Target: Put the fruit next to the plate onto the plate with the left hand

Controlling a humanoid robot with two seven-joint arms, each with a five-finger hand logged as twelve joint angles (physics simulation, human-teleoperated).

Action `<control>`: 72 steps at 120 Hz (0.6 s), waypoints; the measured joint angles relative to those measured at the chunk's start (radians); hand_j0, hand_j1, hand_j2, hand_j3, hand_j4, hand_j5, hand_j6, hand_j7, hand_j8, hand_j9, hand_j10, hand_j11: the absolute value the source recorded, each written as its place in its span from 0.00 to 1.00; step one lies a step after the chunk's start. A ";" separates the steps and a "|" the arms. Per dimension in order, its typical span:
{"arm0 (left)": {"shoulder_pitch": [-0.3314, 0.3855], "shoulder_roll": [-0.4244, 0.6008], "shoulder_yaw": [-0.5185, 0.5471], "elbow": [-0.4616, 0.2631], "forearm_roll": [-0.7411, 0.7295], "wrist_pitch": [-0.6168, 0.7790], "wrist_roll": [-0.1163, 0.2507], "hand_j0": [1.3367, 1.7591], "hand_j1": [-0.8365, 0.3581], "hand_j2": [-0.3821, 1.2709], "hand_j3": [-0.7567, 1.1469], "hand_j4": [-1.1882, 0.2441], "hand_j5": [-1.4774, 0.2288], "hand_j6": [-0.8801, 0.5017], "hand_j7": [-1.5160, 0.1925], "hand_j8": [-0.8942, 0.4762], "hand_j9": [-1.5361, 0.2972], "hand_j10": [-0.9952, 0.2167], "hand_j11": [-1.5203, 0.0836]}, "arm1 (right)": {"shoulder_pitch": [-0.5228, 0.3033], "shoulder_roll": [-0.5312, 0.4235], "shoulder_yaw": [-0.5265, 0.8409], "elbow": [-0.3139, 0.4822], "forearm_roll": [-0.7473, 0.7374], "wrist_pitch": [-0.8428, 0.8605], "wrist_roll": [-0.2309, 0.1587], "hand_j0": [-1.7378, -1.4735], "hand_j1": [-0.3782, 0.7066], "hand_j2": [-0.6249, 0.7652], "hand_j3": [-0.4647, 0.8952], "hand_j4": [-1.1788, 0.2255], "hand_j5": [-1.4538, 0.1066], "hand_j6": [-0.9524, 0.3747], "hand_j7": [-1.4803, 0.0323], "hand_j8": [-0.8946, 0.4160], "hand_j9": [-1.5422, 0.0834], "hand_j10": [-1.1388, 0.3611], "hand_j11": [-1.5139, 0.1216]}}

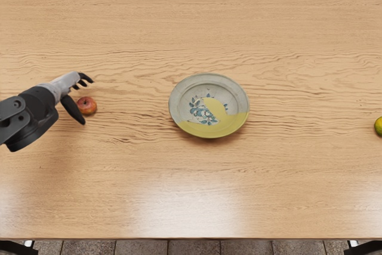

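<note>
A small red fruit (87, 106) lies on the wooden table, well to the left of the plate (208, 105). The plate is round, grey-green with a blue flower pattern and a yellow patch, and nothing lies on it. My left hand (80, 97) reaches in from the left edge and hovers right at the fruit, fingers spread above it and the thumb down beside its left side. The hand is open and does not hold the fruit. No right arm shows.
A yellow-green fruit (378, 126) sits at the table's right edge, half cut off by the frame. The table's far edge runs along the top, its near edge along the bottom.
</note>
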 joint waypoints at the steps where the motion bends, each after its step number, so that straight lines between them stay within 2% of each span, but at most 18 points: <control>1: 0.000 -0.001 0.000 0.001 0.001 0.001 0.000 0.76 0.73 0.27 0.40 0.64 0.66 0.44 0.68 0.45 0.65 0.60 0.73 | 0.000 0.000 0.000 -0.001 0.000 0.000 0.000 0.30 0.03 0.45 0.34 0.84 0.93 0.72 0.98 0.68 0.95 0.76 0.93; 14: 0.011 -0.028 0.002 0.007 0.011 0.009 0.000 0.76 0.70 0.27 0.40 0.62 0.64 0.42 0.67 0.44 0.63 0.58 0.71 | 0.000 0.000 0.000 -0.006 0.000 0.000 0.000 0.30 0.03 0.45 0.34 0.84 0.93 0.72 0.98 0.68 0.95 0.76 0.93; 72: 0.012 -0.033 0.002 0.024 0.016 0.014 0.000 0.76 0.59 0.28 0.40 0.55 0.56 0.34 0.58 0.36 0.55 0.49 0.62 | 0.000 0.000 0.000 -0.014 0.001 0.000 0.000 0.30 0.03 0.45 0.34 0.84 0.93 0.72 0.98 0.68 0.95 0.76 0.93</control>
